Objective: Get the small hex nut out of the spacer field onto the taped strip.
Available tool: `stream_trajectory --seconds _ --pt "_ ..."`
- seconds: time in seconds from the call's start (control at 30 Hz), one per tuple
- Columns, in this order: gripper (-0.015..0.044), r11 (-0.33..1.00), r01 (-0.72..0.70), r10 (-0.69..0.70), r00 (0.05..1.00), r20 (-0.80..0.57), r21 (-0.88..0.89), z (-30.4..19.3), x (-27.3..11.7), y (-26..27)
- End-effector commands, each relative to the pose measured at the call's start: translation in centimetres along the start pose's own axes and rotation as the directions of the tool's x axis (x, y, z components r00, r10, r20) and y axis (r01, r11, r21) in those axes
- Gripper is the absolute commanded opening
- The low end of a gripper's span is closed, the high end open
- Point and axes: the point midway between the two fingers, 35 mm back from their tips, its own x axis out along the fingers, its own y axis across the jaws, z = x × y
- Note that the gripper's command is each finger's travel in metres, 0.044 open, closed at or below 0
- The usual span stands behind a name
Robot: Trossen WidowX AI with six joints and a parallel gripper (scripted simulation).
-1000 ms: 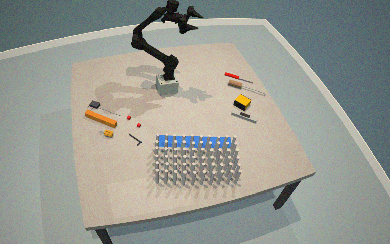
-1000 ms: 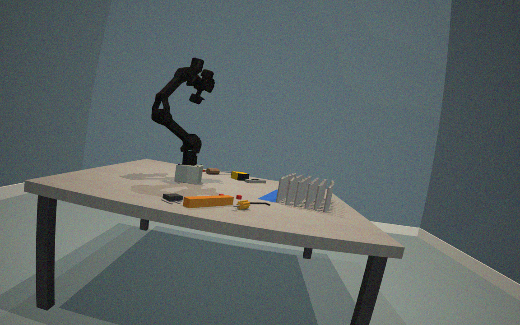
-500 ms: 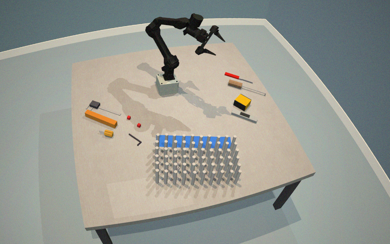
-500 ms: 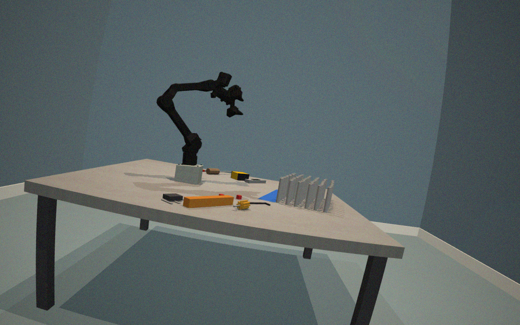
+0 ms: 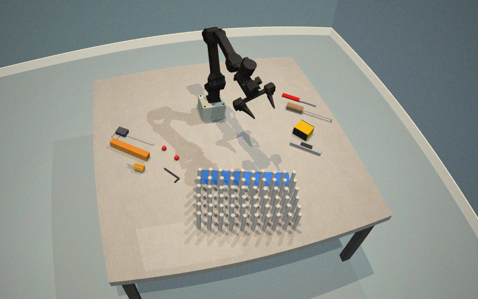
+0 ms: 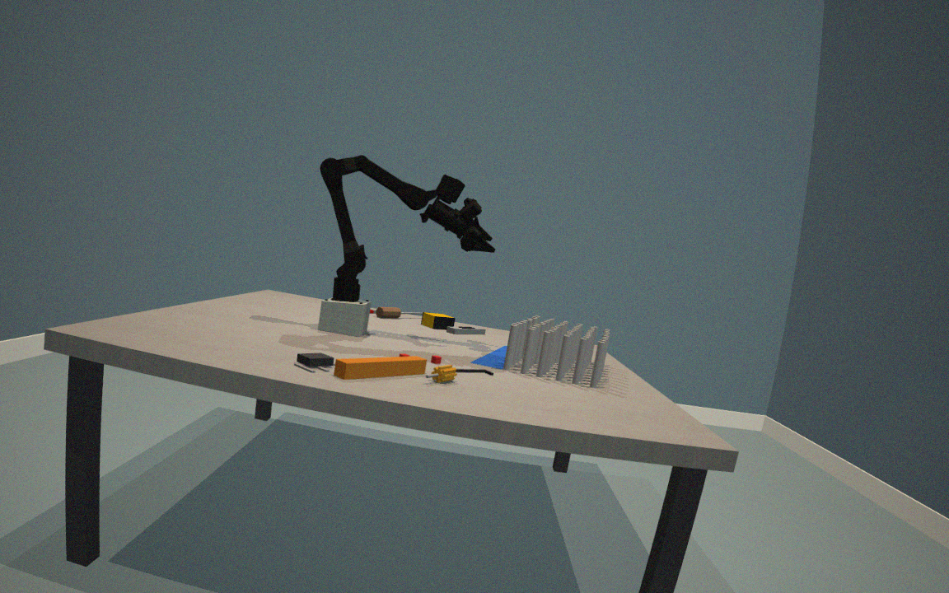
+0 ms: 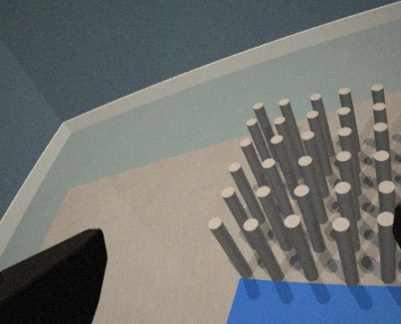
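Note:
My gripper is open and empty, high above the table and behind the blue taped strip. The metal spacers stand upright in rows. The small nut shows faintly among them, deep in the field towards the left. A wooden-handled tool with a long thin rod and a red-handled tool lie at the right. A dark-handled tool with a thin rod and a black hex key lie at the left.
An orange bar, a yellow pronged piece and two red cubes lie left. A yellow-black block and a grey bar with a dark piece lie right.

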Motion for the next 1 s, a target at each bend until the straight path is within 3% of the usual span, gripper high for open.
stream_trajectory --seconds 0.0,0.3,0.97 --pt "0.044 0.977 0.152 -0.151 0.988 0.012 -0.147 -2.0 2.5 -6.7" --pt "0.044 0.815 0.398 -0.425 0.905 0.033 -0.421 -6.9 2.7 -19.6" --pt "0.044 0.81 0.402 -0.43 0.902 0.033 -0.426 -7.0 2.7 -19.9"
